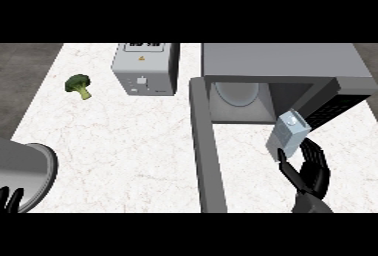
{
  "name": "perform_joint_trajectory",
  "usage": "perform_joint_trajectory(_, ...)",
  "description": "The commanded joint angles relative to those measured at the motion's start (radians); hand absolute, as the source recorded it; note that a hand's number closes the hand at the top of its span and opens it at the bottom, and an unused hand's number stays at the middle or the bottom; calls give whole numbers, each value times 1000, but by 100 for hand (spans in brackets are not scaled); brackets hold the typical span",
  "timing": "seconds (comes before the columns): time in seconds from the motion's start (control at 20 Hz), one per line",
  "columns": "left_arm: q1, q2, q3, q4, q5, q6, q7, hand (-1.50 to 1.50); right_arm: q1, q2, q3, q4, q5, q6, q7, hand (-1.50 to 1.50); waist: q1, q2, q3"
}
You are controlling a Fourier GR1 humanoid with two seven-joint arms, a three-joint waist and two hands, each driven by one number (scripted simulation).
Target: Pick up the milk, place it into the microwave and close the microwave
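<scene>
White marbled counter [133, 145], grey floor [22, 75] past its left edge. Right robot hand [308, 170] pinches the tilted milk [289, 131]; open microwave [284, 60] just beyond, door [205, 150] to its left. Left robot hand [10, 199] rests open, far left.

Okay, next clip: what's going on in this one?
The robot's right hand holds the milk carton, tilted, at the right side of the mouth of the microwave; it is not yet inside. The microwave door stands wide open. The left hand rests open at the lower left edge. A toaster and a piece of broccoli sit on the counter.
</scene>
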Motion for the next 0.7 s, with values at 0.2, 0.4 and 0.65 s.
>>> perform_joint_trajectory(0.2, -10, 8, 37, 0, 25, -11, 17, -150, 13, 62, 3, -62, -21, 125, -135, 150, -8, -2, -1)
perform_joint_trajectory(0.4, -1, 7, 52, 40, 30, -41, -33, -150, 11, 5, 40, -39, 7, 242, -68, 150, 0, -1, -1)
perform_joint_trajectory(0.65, -36, 24, 68, 18, 47, -23, 26, -150, -68, -119, 183, -75, 96, 345, 248, 150, -1, -2, -2)
